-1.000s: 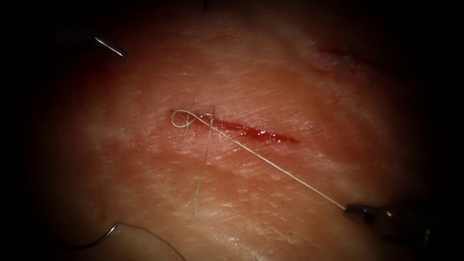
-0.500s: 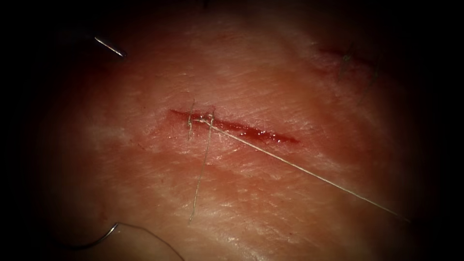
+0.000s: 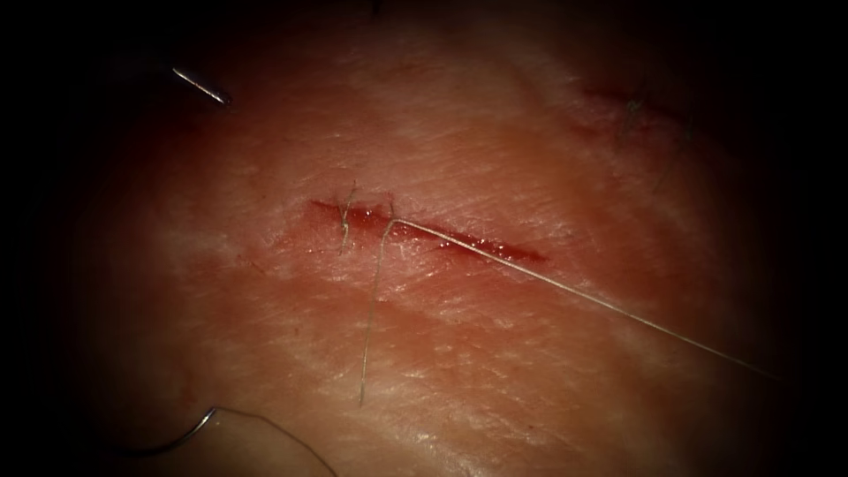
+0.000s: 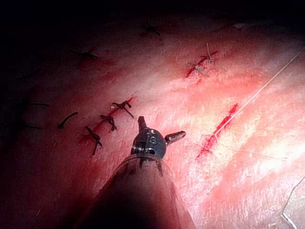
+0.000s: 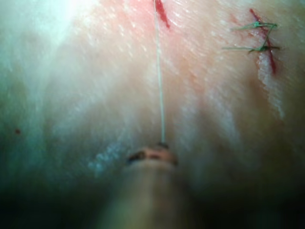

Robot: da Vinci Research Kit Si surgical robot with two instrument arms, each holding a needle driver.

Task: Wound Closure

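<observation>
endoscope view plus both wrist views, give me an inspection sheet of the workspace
surface: tissue, open cut at its centre, red fluid in it, one stitch near its left end
job's things: needle lies free left of the cut, not visibly in the tissue; thread runs taut from the cut to the right tool; loose tail trails below the cut
clutter: older stitched cuts
grippers: left tool, fingers open, holding nothing; right tool shut on the thread
cables: nothing seen
surroundings: nothing seen
</observation>
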